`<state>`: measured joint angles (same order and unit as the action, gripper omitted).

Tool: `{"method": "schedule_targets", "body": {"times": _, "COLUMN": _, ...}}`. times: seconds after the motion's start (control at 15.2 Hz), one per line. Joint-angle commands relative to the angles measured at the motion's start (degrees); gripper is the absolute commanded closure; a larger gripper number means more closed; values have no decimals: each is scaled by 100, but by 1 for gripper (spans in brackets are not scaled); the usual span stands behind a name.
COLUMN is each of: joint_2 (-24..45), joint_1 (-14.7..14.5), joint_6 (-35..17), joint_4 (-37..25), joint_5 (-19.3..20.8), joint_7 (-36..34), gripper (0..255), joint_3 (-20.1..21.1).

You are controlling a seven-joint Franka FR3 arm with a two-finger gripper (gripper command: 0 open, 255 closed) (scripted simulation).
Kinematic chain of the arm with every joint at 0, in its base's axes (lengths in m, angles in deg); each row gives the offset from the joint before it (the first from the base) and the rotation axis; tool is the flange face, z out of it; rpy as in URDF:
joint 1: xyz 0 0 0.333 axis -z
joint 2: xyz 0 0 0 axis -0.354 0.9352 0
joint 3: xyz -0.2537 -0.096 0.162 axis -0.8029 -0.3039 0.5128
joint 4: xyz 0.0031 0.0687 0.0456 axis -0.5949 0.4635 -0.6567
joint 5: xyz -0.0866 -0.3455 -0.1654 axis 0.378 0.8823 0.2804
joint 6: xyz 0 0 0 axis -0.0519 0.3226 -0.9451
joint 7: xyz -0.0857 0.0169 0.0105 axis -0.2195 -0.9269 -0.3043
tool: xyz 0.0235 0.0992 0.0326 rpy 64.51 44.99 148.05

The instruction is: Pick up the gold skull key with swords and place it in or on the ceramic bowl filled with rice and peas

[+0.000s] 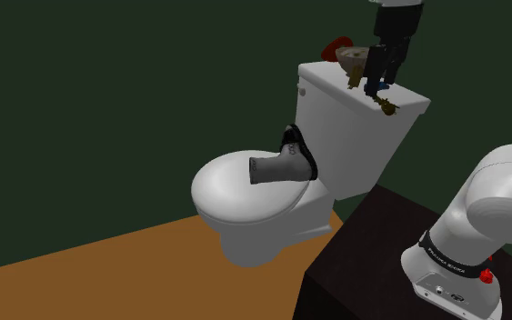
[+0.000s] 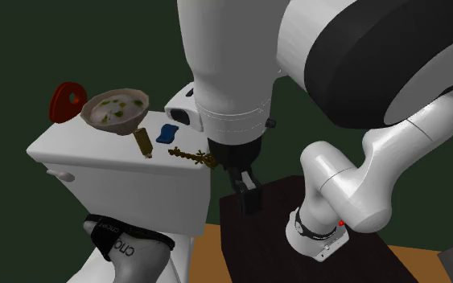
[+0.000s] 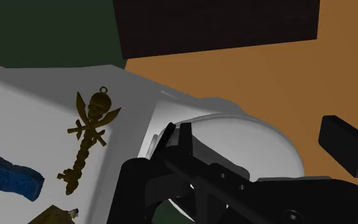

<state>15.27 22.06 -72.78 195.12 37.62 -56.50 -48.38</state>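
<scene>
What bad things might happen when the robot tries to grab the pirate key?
1. The gold skull key lies flat near the edge of the toilet tank lid. A nudge from the open end effector might slide it off.
2. A blue piece and a brown item lie close to the key's shaft end, so the fingers may bump them.

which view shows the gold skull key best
The wrist view: the key lies flat on the tank lid, skull, crossed swords and shaft all clear. The shoulder view gives a small dark sliver near the lid's edge; the second exterior view, a thin side-on strip.
</scene>
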Motion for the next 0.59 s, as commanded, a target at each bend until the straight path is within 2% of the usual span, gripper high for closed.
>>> {"method": "schedule_targets", "body": {"times": 0.0, "joint_2": 0, "joint_1": 0, "joint_6": 0, "joint_4": 0, "joint_5": 0, "joint_7": 0, "gripper": 0, "joint_3": 0}}
{"method": "schedule_targets", "body": {"times": 0.53, "joint_2": 225, "joint_1": 311, "joint_6": -915, "joint_4": 379, "joint_5": 657, "joint_7": 1007, "gripper": 0, "joint_3": -972}}
